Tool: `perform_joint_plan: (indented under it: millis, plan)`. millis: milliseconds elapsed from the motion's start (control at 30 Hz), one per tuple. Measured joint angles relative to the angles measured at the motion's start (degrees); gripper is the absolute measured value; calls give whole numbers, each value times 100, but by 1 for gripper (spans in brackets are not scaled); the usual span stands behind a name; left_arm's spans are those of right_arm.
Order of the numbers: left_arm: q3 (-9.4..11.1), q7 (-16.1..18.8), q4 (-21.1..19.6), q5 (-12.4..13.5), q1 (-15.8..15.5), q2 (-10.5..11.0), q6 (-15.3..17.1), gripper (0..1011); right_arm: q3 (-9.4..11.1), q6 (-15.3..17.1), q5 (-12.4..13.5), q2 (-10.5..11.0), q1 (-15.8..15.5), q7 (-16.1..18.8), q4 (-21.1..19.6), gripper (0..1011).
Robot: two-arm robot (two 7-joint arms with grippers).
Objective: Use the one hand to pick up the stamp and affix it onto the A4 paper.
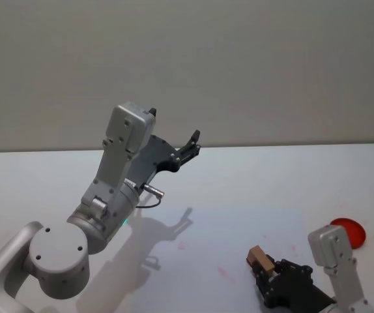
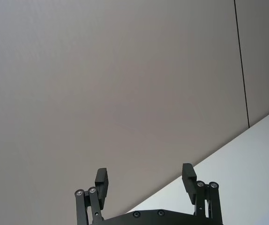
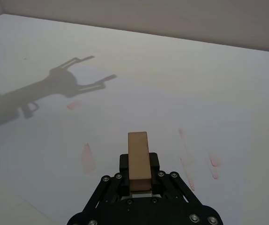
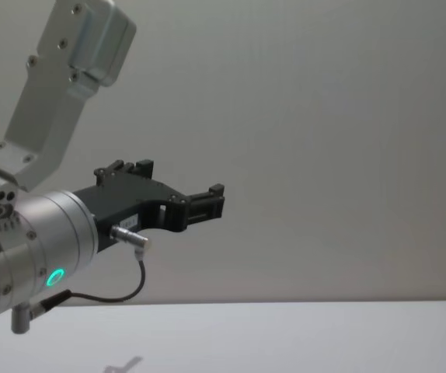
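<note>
The stamp (image 1: pixel 259 257) is a small light-wood block, also seen lengthwise in the right wrist view (image 3: pixel 138 154). My right gripper (image 1: pixel 265 265), the matte-black hand (image 3: pixel 139 165), is shut on it low at the front right. Under it lies the A4 paper (image 1: pixel 239 225), white on the white table, with several faint red stamp marks (image 3: pixel 87 157) on it. Whether the stamp touches the sheet I cannot tell. My left gripper (image 1: pixel 191 145) is raised high over the table's left half, open and empty (image 2: pixel 146 180), pointing at the back wall (image 4: pixel 207 200).
A round red ink pad (image 1: pixel 349 233) sits on the table (image 1: pixel 291 176) at the right, just behind the right arm. The left arm's shadow (image 3: pixel 55 86) falls across the paper. A plain wall closes the back.
</note>
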Motion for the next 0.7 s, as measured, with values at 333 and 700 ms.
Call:
perform_joint_plan:
  millis: [333, 700]
  plan:
    - [0, 0, 0, 0, 0, 0, 0, 1001, -1, 74, 340, -38, -37, 57, -380, 220]
    - [0, 0, 0, 0, 0, 0, 0, 1001, 14, 75, 668, -54, -54, 154, -836, 220]
